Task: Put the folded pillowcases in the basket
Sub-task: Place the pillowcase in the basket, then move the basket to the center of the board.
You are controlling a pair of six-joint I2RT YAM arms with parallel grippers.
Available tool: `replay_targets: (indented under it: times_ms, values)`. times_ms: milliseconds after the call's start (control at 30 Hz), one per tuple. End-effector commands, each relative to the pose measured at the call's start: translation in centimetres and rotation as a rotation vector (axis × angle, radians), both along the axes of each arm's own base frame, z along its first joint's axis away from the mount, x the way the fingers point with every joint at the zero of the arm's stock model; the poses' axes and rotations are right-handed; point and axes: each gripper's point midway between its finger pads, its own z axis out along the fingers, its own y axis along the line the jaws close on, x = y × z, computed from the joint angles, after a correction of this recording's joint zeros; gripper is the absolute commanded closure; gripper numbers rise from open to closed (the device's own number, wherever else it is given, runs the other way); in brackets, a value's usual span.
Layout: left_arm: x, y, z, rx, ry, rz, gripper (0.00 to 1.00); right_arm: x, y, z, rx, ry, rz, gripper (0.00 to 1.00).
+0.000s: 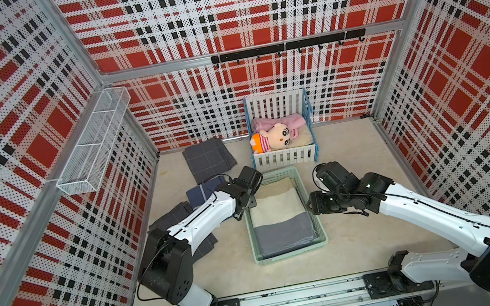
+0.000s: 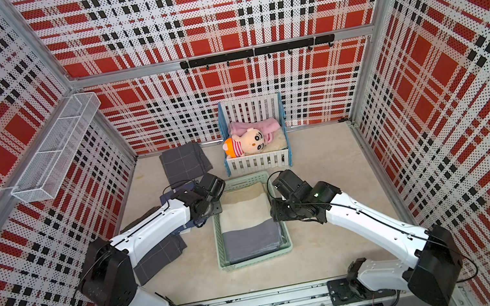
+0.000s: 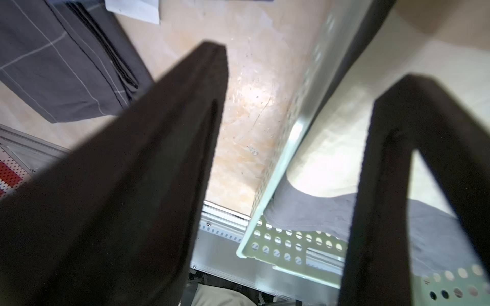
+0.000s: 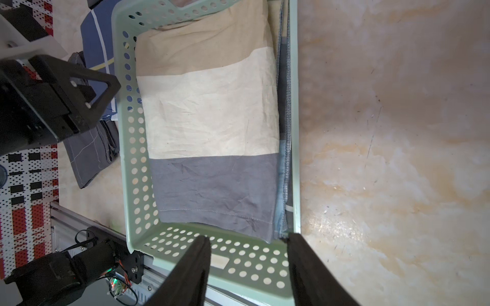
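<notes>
- The folded pillowcase [image 1: 281, 219] lies flat inside the basket [image 1: 292, 253], its long axis running near to far along the basket's length, with the grey band nearest
- The left pincer [image 3: 311, 63] is spread and empty, astride the basket's left rim, with the pillowcase just to its right and below
- The right pincer [image 4: 248, 237] is spread and empty at the right rim, with the cloth to its left; neither arm looks nearer
- Placement looks done, and the left pincer is closing on the basket's left rim
- Farther along the bench [image 1: 368, 224] are a dark folded cloth [image 1: 209, 160] and a toy crib [image 1: 285, 157]
</notes>
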Motion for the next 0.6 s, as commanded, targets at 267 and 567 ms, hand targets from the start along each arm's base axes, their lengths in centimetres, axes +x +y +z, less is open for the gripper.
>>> replay_targets:
  times_ms: [267, 567]
  values:
    - [-2.2, -2.8, -3.3, 0.008, 0.068, -0.130, 0.76, 1.4, -0.7, -0.5, -0.028, -0.005, -0.002, 0.48]
    - [-2.8, -8.8, -1.5, -0.018, 0.025, -0.257, 1.00, 2.2, -4.3, -0.4, -0.054, -0.002, -0.051, 0.50]
